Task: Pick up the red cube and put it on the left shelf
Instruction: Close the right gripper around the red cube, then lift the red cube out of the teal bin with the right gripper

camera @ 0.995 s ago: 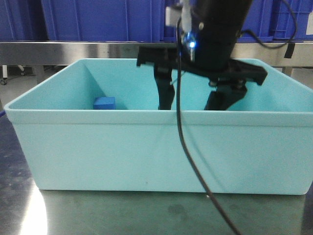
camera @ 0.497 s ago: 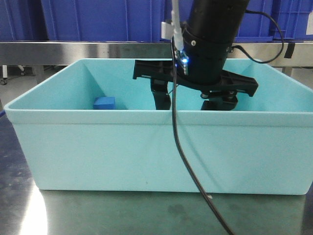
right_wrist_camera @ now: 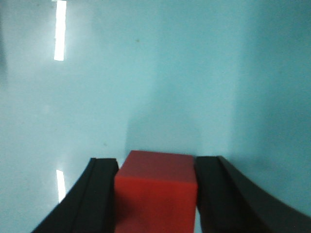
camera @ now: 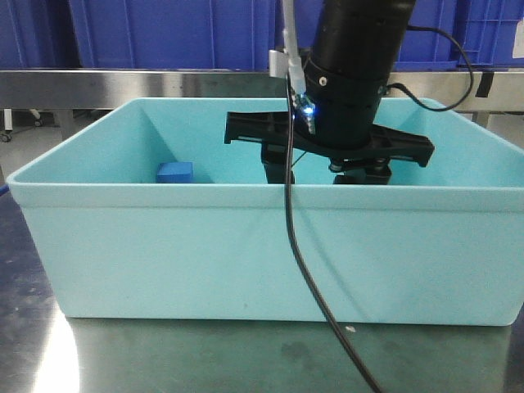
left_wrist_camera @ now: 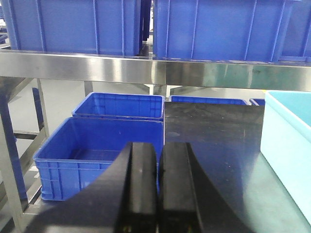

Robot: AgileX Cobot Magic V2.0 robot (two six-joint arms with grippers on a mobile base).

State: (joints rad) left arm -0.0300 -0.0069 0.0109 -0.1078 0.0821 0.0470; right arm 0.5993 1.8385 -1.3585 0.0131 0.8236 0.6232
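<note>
The right gripper has dropped deeper into the turquoise bin over the last second. Its fingers, spread wide a moment ago, have drawn in, and the bin's front wall now hides their tips from the front. The right wrist camera shows the result: the red cube sits between the two black pads, which press against its left and right faces, so the gripper looks clamped on the cube. The cube still appears to rest on the bin floor and has not been lifted. A blue cube lies well apart near the bin's far left corner, clear of the grasp. The left gripper hangs outside the bin with its fingers pressed together on nothing. With the grasp apparently made, lifting clear of the walls and carrying to the left shelf remain to be done.
</note>
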